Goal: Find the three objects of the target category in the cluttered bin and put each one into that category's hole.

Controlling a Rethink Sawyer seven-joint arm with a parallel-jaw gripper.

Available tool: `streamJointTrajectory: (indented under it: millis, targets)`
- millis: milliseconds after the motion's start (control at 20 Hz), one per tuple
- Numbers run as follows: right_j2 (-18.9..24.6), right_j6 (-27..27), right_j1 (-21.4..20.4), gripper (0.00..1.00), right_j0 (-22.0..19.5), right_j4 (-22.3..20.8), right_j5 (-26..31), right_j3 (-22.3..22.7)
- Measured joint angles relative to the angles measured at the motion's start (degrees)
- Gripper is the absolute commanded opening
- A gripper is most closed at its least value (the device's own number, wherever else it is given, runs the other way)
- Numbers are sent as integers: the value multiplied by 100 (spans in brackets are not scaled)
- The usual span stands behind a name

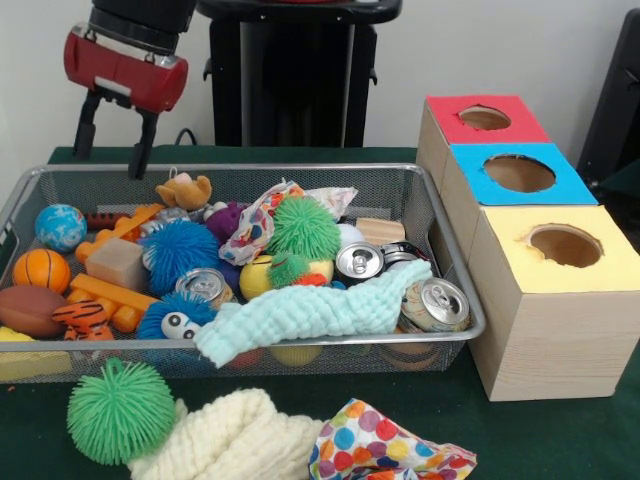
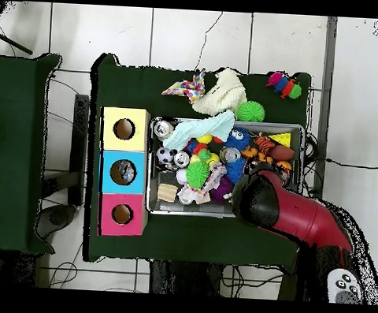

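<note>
Where laid in green, table (image 1: pixel 560 430) under everything; set on it, mesh bin (image 1: pixel 300 170), crammed to the rim; sides below as seen from the front.

Just right of the bin, a row of three: yellow box (image 1: pixel 560 300) nearest, blue box (image 1: pixel 560 185) behind it, red box (image 1: pixel 520 128) farthest; one round hole in each top.

Above the bin's far left corner, red arm (image 1: pixel 125 65); below it the gripper (image 1: pixel 108 165), fingers spread wide, nothing between them, clear of the clutter.

In front of the bin, on the table: white knit (image 1: pixel 230 440), dotted cloth (image 1: pixel 385 450) at its right, green puffer (image 1: pixel 120 410) at its left.

Inside the bin: mint cloth (image 1: pixel 310 310) lying across the pile and spilling over the near rim; second green puffer (image 1: pixel 303 228) at the middle, blue puffer (image 1: pixel 178 250) to its left; football (image 1: pixel 28 308) and basketball (image 1: pixel 42 268) at the left end.

Cans, all inside the bin: one can (image 1: pixel 437 303) at the near right corner, touching the mint cloth; another can (image 1: pixel 358 262) just behind that cloth, right of middle; third can (image 1: pixel 205 285) left of middle, below the blue puffer.

Target category: cannot tell.
</note>
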Motion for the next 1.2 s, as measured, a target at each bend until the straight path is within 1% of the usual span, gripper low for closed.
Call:
streamJointTrajectory:
  millis: [200,350,450,550,600,900,1000,1050,1200]
  targets:
    - [67,0,251,100,-98,0,-343,0]
    - [95,0,713,100,-220,0,-924,-20]
    - [101,0,957,100,-259,-32,-1186,-22]
    - [112,0,1092,100,-286,-68,-1307,-24]
    - [132,0,1289,100,-332,-162,-1445,-26]
    - [141,0,1660,100,-392,-420,-1600,-39]
    - [136,0,1701,100,-413,-488,-1778,-59]
    - [148,0,1719,100,-456,-549,-1976,-84]
    - [180,0,1785,100,-561,-707,-2164,-127]
